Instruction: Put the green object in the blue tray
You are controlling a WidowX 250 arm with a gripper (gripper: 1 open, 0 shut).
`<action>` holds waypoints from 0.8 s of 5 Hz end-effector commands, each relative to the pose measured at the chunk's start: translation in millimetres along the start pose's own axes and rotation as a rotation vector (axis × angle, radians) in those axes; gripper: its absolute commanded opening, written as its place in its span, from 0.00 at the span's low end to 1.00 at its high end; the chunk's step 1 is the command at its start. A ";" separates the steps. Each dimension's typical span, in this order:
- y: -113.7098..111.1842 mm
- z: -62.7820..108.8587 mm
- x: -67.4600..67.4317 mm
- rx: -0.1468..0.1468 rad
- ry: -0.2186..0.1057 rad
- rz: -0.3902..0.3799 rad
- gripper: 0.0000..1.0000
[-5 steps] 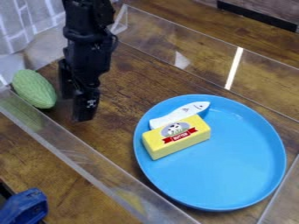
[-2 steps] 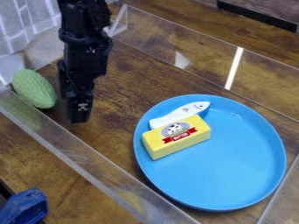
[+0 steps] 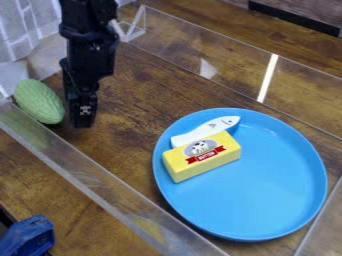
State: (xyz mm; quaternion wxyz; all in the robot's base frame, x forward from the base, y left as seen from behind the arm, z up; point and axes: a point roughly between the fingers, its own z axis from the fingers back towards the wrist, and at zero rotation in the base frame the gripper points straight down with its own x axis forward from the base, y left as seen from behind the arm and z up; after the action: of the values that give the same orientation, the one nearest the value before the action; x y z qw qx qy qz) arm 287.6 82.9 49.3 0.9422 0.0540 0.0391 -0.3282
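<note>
Pincer (image 3: 71,112) spread apart beside green lump (image 3: 39,101), near left edge of tabletop (image 3: 131,187); looks light, soft, likely to squash; best gripped gently across its narrow middle, then carried to blue tray (image 3: 271,205)

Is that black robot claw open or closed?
Open: the claw's fingertips stand apart, with nothing held between them.

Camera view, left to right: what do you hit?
Green lump → black gripper → white fish-like item → blue tray's bare right part. Yellow block left out: it overlaps the white item's span.
</note>
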 end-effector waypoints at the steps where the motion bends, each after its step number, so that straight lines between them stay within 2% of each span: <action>1: 24.8 14.5 -3.4 0.055 -0.022 -0.045 1.00; 3: 29.6 15.2 -8.2 0.057 -0.052 0.005 1.00; 4: 25.8 1.5 -16.5 0.063 -0.064 0.000 1.00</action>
State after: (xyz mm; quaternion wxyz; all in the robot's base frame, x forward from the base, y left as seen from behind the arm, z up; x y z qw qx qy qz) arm 288.6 107.0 41.9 0.9374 0.0618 0.0154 -0.3423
